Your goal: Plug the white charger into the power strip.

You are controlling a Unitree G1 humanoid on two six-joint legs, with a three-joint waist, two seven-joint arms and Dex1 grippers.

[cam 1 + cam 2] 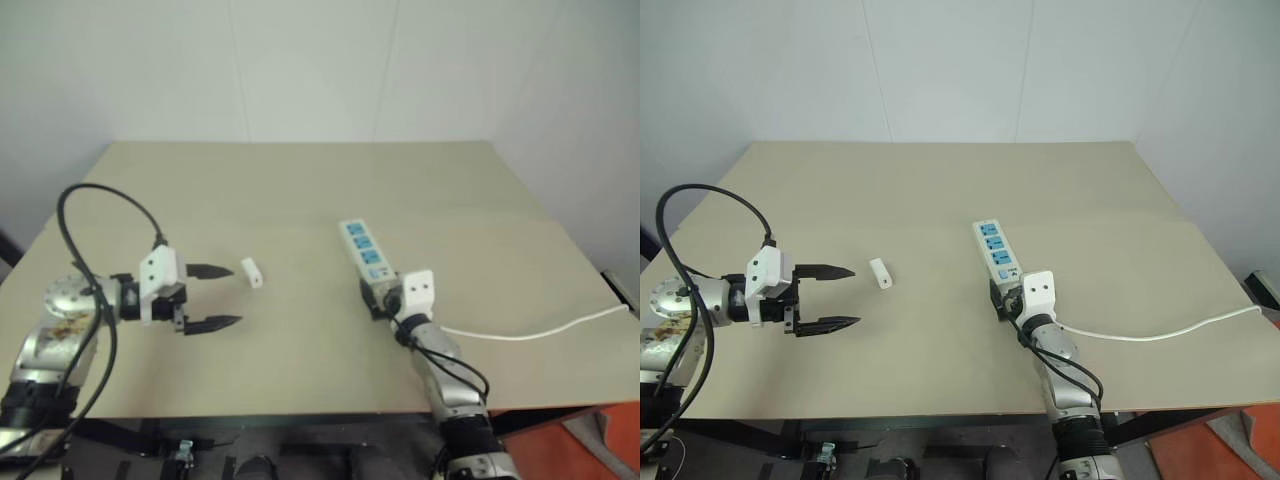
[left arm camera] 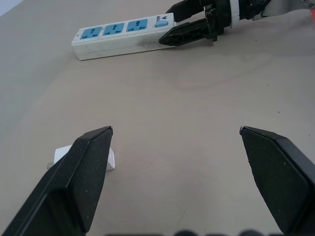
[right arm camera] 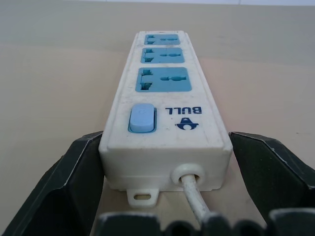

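Tan surface (image 1: 940, 190), two task things lying apart on it. Power strip (image 1: 995, 255) right of the middle, running lengthwise from the near edge toward the far edge, three blue socket faces up, switch and cord end nearest the near edge. Thin white cord (image 1: 1140, 336) trailing from that end out to the right edge. White charger (image 1: 880, 273) lying flat left of the middle, well apart from the strip, nothing plugged in yet.

Right end effector (image 3: 162, 167) at the strip's cord end, spread wide, one black finger on either side of the housing; the finger (image 3: 83, 172) on one side close against the strip's wall, touching or not cannot be told, the other standing a little off. No pinch visible.

Left end effector (image 1: 835, 297) near the left edge, level, spread wide and empty, tips pointing toward the charger and stopping just short of it; charger lying just beside one fingertip (image 2: 96, 147) in the left wrist view, not between the two
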